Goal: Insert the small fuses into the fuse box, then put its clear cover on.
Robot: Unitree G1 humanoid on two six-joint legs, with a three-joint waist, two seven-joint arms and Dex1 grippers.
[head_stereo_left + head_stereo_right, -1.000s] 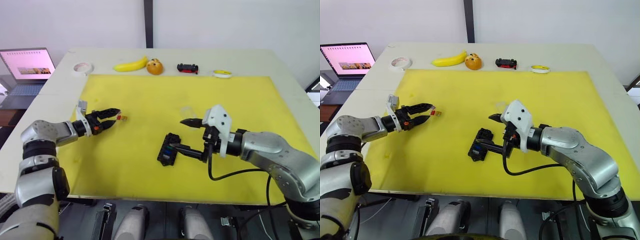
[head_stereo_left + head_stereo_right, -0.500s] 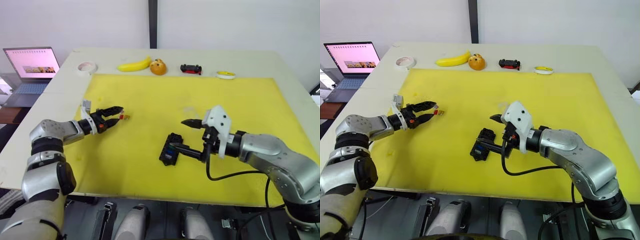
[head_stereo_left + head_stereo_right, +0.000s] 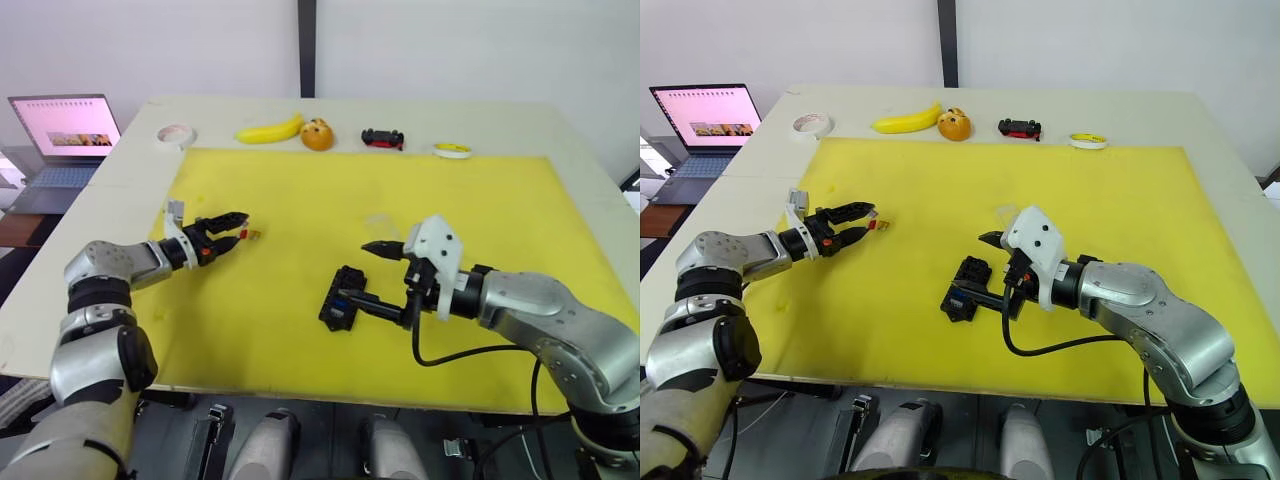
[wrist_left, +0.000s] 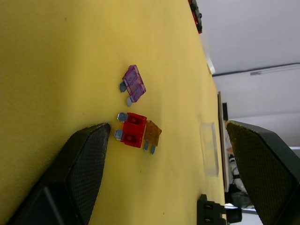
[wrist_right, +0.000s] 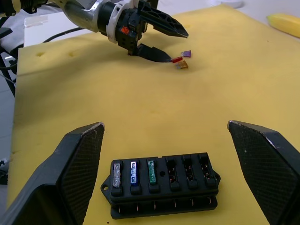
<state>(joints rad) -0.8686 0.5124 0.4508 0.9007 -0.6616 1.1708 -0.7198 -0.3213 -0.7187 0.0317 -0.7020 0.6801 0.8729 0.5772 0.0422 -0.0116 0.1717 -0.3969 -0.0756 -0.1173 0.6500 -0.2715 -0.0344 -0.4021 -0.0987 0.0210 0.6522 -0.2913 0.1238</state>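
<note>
Now reaching for loose fuses.
Left pincer (image 3: 236, 226) spread, just short of red plastic blade fuse (image 4: 132, 130) beside orange (image 4: 152, 134) and purple (image 4: 133, 83) ones; right pincer (image 3: 362, 272) spread above black oblong fuse box (image 5: 162, 187).

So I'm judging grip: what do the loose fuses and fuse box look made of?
Loose fuses: likely translucent glossy plastic bodies, purple, red and orange, with small silvery blades, probably metal. Fuse box: looks like matte black moulded plastic with little glare.
</note>
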